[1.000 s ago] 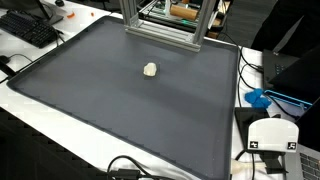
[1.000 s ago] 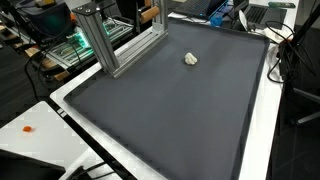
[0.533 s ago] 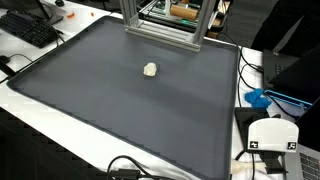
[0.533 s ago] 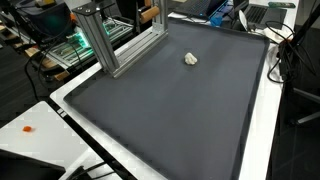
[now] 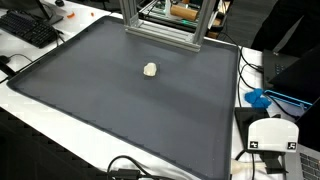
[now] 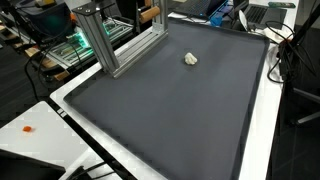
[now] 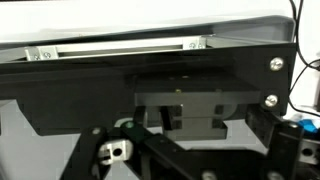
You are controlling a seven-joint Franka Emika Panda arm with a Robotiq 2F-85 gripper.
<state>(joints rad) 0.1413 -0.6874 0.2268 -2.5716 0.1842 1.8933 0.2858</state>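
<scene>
– What's the small thing out there?
– A pale, cream-coloured lump (image 5: 150,70), rounded and slightly uneven. It's too small to tell the material.
– Where does it lie?
– It rests on the dark grey mat (image 5: 120,115) and shows in both exterior views. The lump (image 6: 191,59) sits nearer the aluminium frame (image 5: 160,33) than the mat's opposite edge.

1 small lump (image 5: 150,70) on the mat (image 5: 110,115), near the metal frame (image 5: 165,32) at its far edge, keyboard (image 5: 28,28) beside a corner
</scene>
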